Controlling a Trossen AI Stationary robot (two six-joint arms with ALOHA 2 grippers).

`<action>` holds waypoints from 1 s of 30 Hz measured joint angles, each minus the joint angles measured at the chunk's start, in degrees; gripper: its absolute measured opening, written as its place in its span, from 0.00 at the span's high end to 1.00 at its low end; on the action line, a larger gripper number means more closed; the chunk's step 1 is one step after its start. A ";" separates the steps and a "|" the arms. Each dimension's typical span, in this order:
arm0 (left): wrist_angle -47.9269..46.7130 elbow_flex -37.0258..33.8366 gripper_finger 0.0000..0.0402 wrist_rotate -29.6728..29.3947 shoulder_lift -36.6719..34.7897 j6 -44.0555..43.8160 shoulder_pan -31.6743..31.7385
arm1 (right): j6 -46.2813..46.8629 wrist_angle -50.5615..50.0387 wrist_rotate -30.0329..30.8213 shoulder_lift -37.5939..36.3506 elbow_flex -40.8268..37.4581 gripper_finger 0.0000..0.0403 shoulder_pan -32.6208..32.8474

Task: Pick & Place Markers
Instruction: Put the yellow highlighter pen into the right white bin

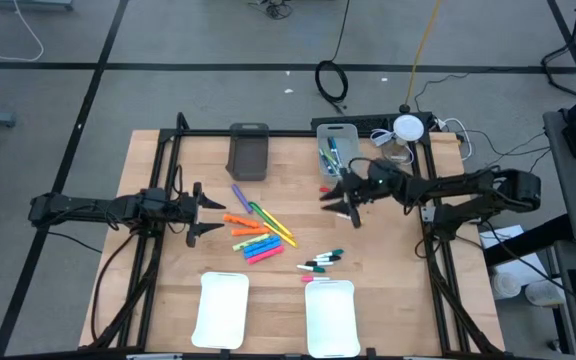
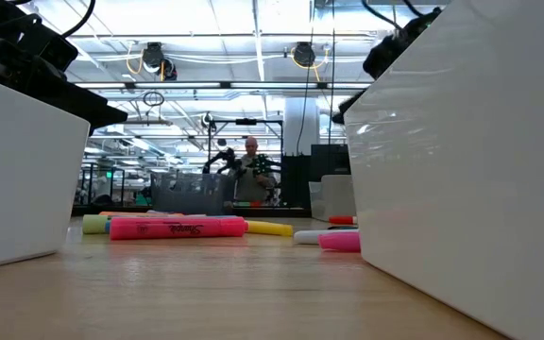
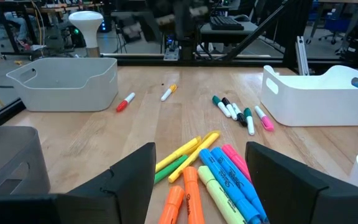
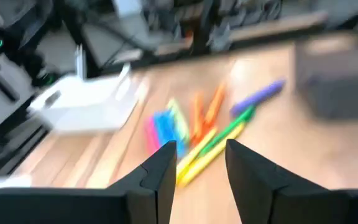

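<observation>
A pile of chunky markers [image 1: 253, 235] [image 3: 210, 174] [image 4: 191, 130] in orange, yellow, green, blue and pink lies flat at mid table, with a purple one [image 1: 240, 197] [image 4: 260, 94] just beyond it. A few thin white markers [image 1: 320, 265] [image 3: 238, 111] lie nearer the right tray. My left gripper [image 1: 200, 212] [image 3: 201, 149] stands open at the table's left, facing the pile and touching nothing. To the right of the pile and above the table, my right gripper [image 1: 340, 203] [image 4: 201, 152] hangs open with nothing between its fingers.
A dark grey bin [image 1: 249, 150] and a light bin [image 1: 336, 140] [image 3: 67, 81] holding markers stand at the far edge. Two white trays [image 1: 221, 310] [image 1: 330, 318] sit at the near edge. A red-capped marker [image 3: 125, 102] and a yellow-capped one [image 3: 168, 93] lie near the light bin.
</observation>
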 joint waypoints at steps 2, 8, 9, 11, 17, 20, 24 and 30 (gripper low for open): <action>0.00 0.00 0.38 0.02 0.02 0.00 0.00 | -1.54 -3.64 0.31 0.02 0.00 0.68 1.27; 0.01 0.00 0.38 0.01 0.02 0.00 -0.01 | -9.61 -14.09 11.11 -3.23 0.72 0.68 5.21; 0.00 0.00 0.38 0.00 0.02 0.00 0.00 | -11.91 -18.20 16.39 -4.21 1.18 0.68 6.07; 0.00 0.00 0.38 0.02 0.02 0.00 0.00 | -14.98 -26.49 26.96 -5.62 1.99 0.68 7.49; -0.01 0.00 0.38 0.00 0.00 0.00 0.00 | -12.91 -42.76 37.71 -6.43 2.25 0.68 8.36; -0.02 0.00 0.38 0.00 0.00 0.00 -0.01 | -10.59 -46.05 37.64 -6.43 2.00 0.68 8.52; -0.01 0.00 0.38 0.00 0.00 0.00 0.00 | -7.47 -44.72 37.53 -6.43 0.10 0.68 8.63; -0.01 0.00 0.38 0.01 0.02 0.00 0.00 | -1.71 -44.58 33.14 -6.43 -1.41 0.68 9.72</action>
